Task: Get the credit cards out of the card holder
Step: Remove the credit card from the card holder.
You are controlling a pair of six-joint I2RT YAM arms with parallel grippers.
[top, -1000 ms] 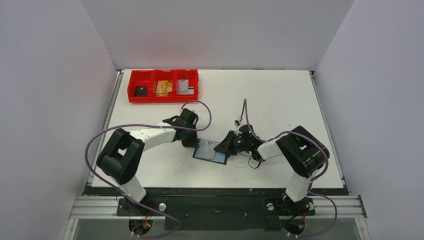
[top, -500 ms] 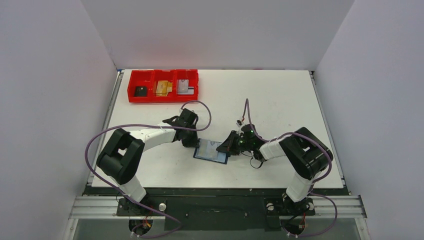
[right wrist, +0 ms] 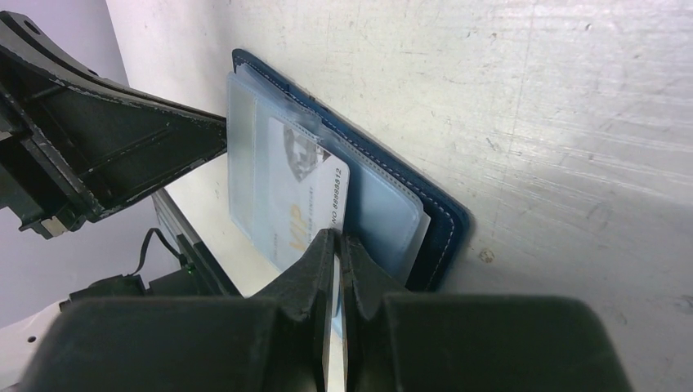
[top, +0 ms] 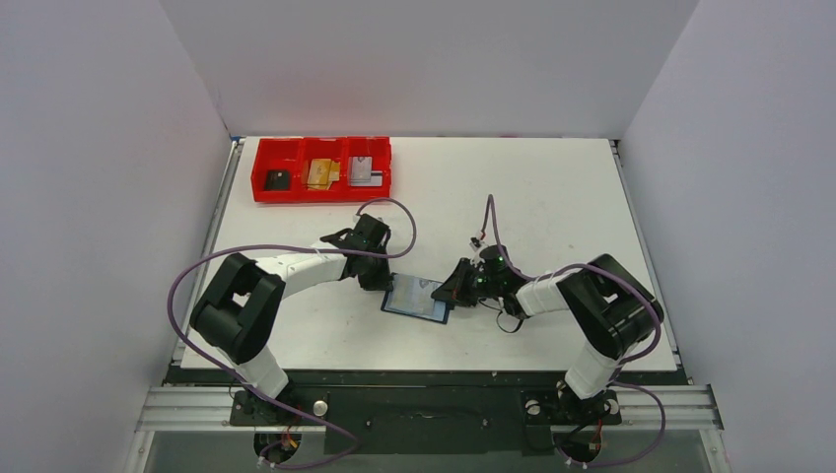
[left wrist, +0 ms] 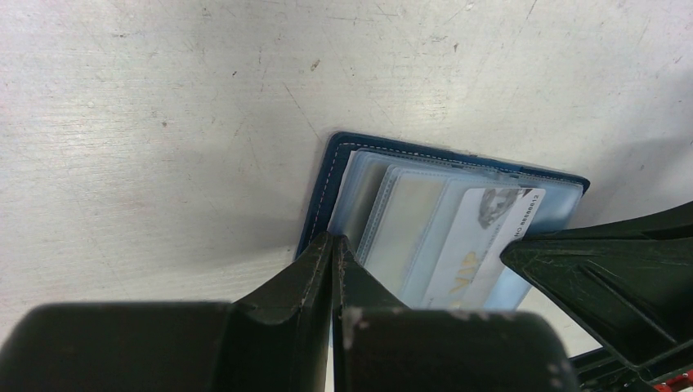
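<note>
The navy card holder lies open on the table between my grippers. A pale silvery card with gold VIP lettering sticks partway out of its clear pocket. My right gripper is shut on that card's edge. My left gripper is shut, its tips pressing on the holder's left edge. The left wrist view shows the holder and the card with the right fingers beside it.
A red three-compartment tray stands at the back left, holding a black card, a tan-gold card and a silvery-grey card. Cables loop above both wrists. The table's front edge is close below the holder.
My right gripper has drawn back a little to the right with the card; the card shows slightly more. The left gripper and the holder have stayed put.
</note>
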